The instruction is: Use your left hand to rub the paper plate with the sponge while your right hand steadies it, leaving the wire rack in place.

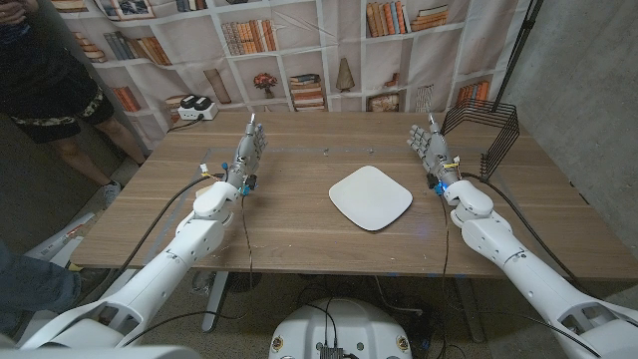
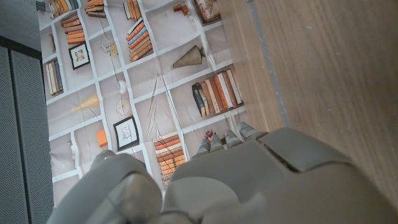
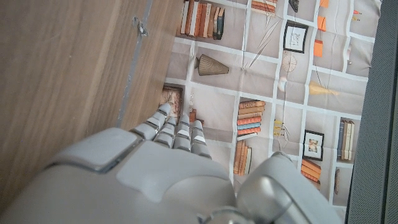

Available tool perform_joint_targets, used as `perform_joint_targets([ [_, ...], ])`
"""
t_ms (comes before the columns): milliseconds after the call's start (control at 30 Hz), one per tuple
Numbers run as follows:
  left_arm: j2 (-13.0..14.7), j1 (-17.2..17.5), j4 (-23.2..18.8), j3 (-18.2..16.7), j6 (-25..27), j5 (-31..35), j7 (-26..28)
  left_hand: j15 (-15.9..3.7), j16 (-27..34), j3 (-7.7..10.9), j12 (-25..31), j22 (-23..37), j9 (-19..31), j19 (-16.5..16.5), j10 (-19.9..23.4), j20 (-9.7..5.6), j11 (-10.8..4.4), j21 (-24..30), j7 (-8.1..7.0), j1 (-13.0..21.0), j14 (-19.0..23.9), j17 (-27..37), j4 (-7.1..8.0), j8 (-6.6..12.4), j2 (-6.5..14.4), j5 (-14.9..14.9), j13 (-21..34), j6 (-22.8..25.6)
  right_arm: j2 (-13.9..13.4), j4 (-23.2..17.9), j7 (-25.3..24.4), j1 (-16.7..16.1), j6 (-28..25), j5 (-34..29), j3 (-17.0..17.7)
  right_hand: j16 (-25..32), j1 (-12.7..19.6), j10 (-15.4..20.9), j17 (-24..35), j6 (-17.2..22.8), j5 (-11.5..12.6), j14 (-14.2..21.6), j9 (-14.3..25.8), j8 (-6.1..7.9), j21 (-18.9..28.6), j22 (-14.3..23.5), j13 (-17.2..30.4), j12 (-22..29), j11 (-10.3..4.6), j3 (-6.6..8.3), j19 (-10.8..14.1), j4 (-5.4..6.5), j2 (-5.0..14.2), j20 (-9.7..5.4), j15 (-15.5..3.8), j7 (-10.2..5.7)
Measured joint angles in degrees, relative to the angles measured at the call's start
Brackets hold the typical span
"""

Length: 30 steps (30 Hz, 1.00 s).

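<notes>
White paper plate (image 1: 371,196) lies just right of the tabletop's (image 1: 289,219) centre, bare wood all round it. Left hand (image 1: 249,152) at ten o'clock and right hand (image 1: 427,146) at two point forward — fingers extended, holding nothing. Black wire rack (image 1: 484,133) sits at the far right edge.

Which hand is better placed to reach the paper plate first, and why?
The right hand: the paper plate lies right of the table's middle, nearer that hand than the left hand. Both hold nothing.
</notes>
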Motion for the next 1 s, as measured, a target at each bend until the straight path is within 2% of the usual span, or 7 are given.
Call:
perform_joint_targets([
  [133, -2.48, 1.46, -1.27, -3.40, 0.82, 2.28, -1.27, 0.18, 0.38, 0.00, 0.43, 0.00, 0.00, 0.00, 0.00, 0.00, 0.00, 0.00, 0.00, 0.74, -0.18, 0.00, 0.00, 0.36, 0.31, 0.00, 0.00, 0.00, 2.60, -0.77, 1.61, -1.36, -0.15, -2.39, 2.99, 0.00, 0.00, 0.00, 0.00, 0.00, 0.00, -0.01, 0.00, 0.00, 0.00, 0.00, 0.01, 0.00, 0.00, -0.24, 0.00, 0.24, 0.00, 0.00, 0.01, 0.00],
  [233, -2.72, 1.58, -1.38, -3.74, 1.30, 3.72, -2.40, 0.18, 0.38, 0.07, 0.43, 0.00, 0.00, 0.00, 0.00, 0.00, 0.00, 0.00, 0.00, 0.97, -0.18, -0.09, -0.08, 0.45, 0.55, 0.41, 0.00, 0.00, 4.98, -1.80, 2.10, -2.64, -0.20, -3.21, 5.68, 0.00, 0.00, 0.03, 0.00, 0.00, 0.00, -0.01, 0.00, 0.00, 0.00, 0.00, 0.01, 0.00, 0.03, -0.24, 0.00, 0.23, 0.00, 0.01, 0.01, -0.01],
  [333, -5.77, 3.04, -2.85, -7.92, 1.88, 5.47, -3.80, 0.18, 0.38, 0.17, 0.43, 0.00, 0.00, 0.01, 0.00, 0.00, 0.00, 0.00, 0.00, 1.26, -0.18, -0.17, -0.18, 0.58, 0.84, 0.43, 0.00, 0.00, 6.93, -3.00, 4.15, -3.80, -0.37, -7.07, 7.94, 0.00, 0.00, 0.75, 0.00, 0.00, 0.00, 0.14, 0.00, 0.00, 0.00, 0.00, 0.01, 0.44, 0.09, -0.24, 0.01, 0.23, 0.00, 0.00, 0.14, -0.01],
  [467, -6.36, 3.30, -3.13, -8.74, 2.49, 7.51, -5.48, 0.18, 0.38, 0.42, 0.78, 0.00, 0.00, 0.01, 0.00, 0.00, 0.00, 0.00, 0.00, 1.80, -0.18, -0.17, -0.43, 0.63, 1.35, 0.43, 0.00, 0.00, 9.02, -4.37, 4.61, -4.95, -0.43, -8.11, 10.25, 0.00, 0.00, 1.05, -0.01, 0.01, 0.00, 0.30, -0.01, 0.00, 0.00, 0.00, 0.01, 0.44, 0.38, -0.48, 0.21, 0.45, 0.00, -0.20, 0.31, -0.03],
  [567, -6.36, 3.30, -3.13, -8.74, 2.80, 8.78, -6.66, 0.18, 0.38, 0.42, 0.89, 0.00, 0.00, 0.01, 0.00, 0.00, 0.00, 0.00, 0.00, 2.29, -0.18, -0.17, -0.43, 0.80, 0.96, 0.43, -0.01, 0.00, 10.35, -5.26, 4.61, -5.62, -0.43, -8.11, 11.57, 0.00, 0.00, 1.05, -0.01, 0.01, 0.00, 0.30, -0.01, 0.00, 0.00, -0.01, 0.01, 0.44, 0.38, -0.64, 0.21, 0.30, 0.00, -0.20, 0.31, -0.03],
  [600, -8.66, 4.45, -4.38, -12.03, 2.92, 9.23, -7.07, 0.18, 0.38, 0.40, 0.89, -0.01, -0.01, 0.01, 0.00, 0.00, 0.00, 0.00, 0.00, 2.69, -0.18, -0.17, -0.45, 0.80, 1.36, 0.43, -0.01, 0.00, 10.80, -5.56, 6.02, -5.85, -0.77, -11.47, 12.01, 0.00, 0.00, 1.05, -0.01, 0.01, 0.00, 0.33, -0.01, 0.00, 0.00, 0.00, 0.01, 0.44, 0.38, -0.64, 0.21, 0.30, 0.00, -0.19, 0.28, -0.03],
  [1000, -11.30, 7.58, -6.82, -17.34, 3.03, 12.78, -10.34, 0.18, 0.66, 0.85, 0.89, -0.01, -0.01, 0.01, 1.15, 0.01, 0.10, -0.45, 0.31, 3.77, -0.18, -0.17, -1.25, 0.80, 1.85, 0.43, -0.01, -0.31, 14.10, -9.29, 7.03, -8.14, -2.51, -16.48, 15.05, -0.01, 0.00, 1.05, -0.02, 0.01, 0.21, 0.52, -0.01, 0.00, -0.39, -0.01, 0.00, 0.44, 0.38, -0.63, 0.21, 0.30, 0.00, -0.19, 0.10, -0.04],
])
